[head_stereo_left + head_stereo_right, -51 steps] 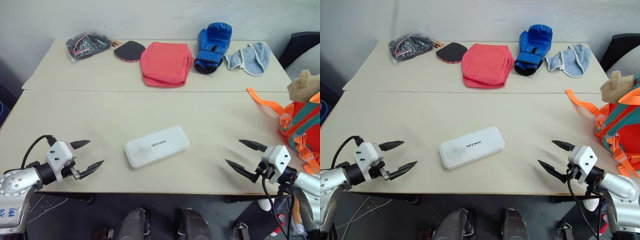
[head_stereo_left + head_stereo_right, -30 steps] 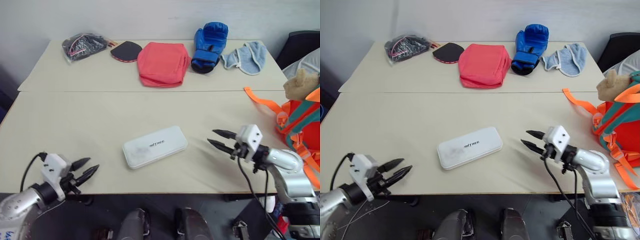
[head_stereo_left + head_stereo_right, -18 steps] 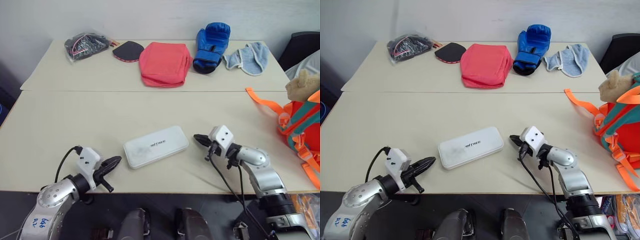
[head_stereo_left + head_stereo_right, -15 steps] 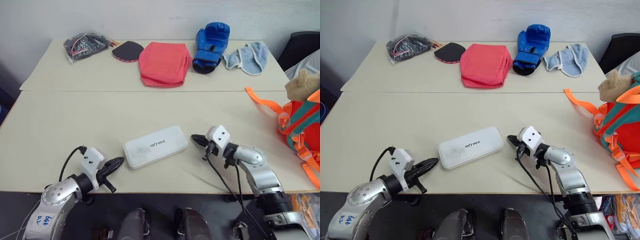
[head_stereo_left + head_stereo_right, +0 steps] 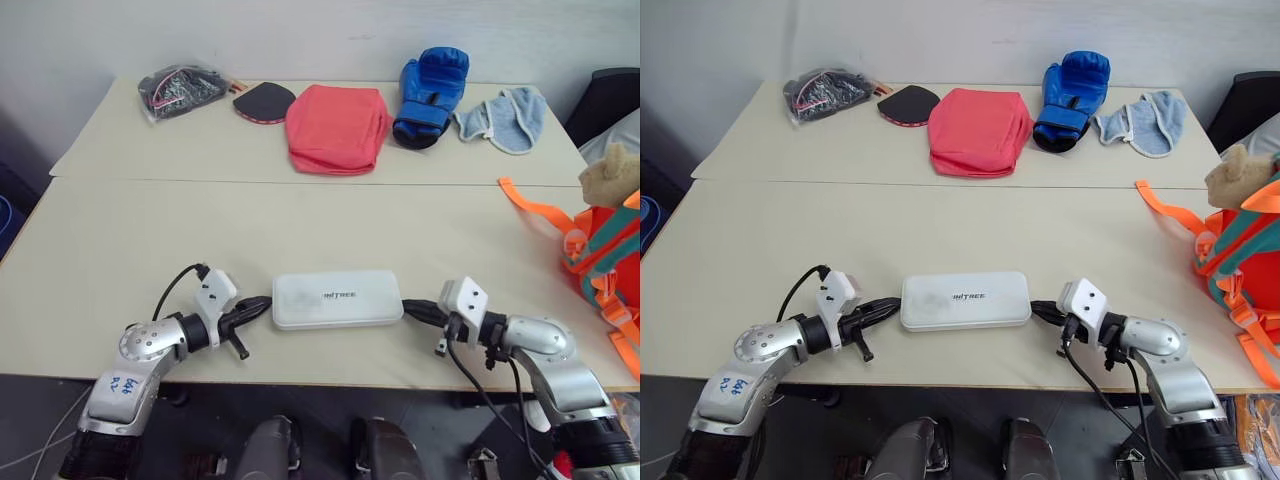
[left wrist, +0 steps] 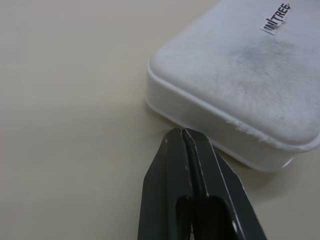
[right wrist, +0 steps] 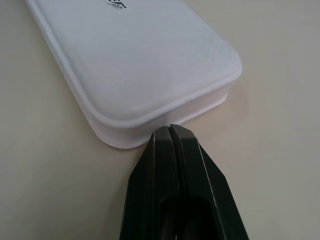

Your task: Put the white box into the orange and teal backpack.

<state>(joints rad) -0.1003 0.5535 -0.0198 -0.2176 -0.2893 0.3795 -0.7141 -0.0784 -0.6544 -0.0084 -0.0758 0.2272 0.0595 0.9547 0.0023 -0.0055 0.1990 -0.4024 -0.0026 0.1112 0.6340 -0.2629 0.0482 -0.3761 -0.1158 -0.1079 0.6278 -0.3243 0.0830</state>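
The white box (image 5: 337, 298) lies flat near the table's front edge, squared to it, with dark lettering at its centre. My left gripper (image 5: 266, 304) is shut, its tips against the box's left end; the left wrist view shows the closed fingers (image 6: 181, 150) at the box (image 6: 240, 95) wall. My right gripper (image 5: 408, 308) is shut too, tips against the box's right end, as the right wrist view shows with the fingers (image 7: 170, 145) meeting the box (image 7: 145, 55). The orange and teal backpack (image 5: 600, 260) stands at the table's right edge with a tan plush bear on top.
Along the back of the table (image 5: 150, 230) lie a bag of cables (image 5: 180, 90), a black and red paddle (image 5: 262, 102), a flat red-pink pouch (image 5: 338, 127), a blue boxing glove (image 5: 430, 85) and a light blue cloth (image 5: 505, 115). An orange strap (image 5: 535, 205) trails from the backpack.
Both grippers closed and came in to the box's two ends. The box turned from a slant to lie square with the table's front edge.
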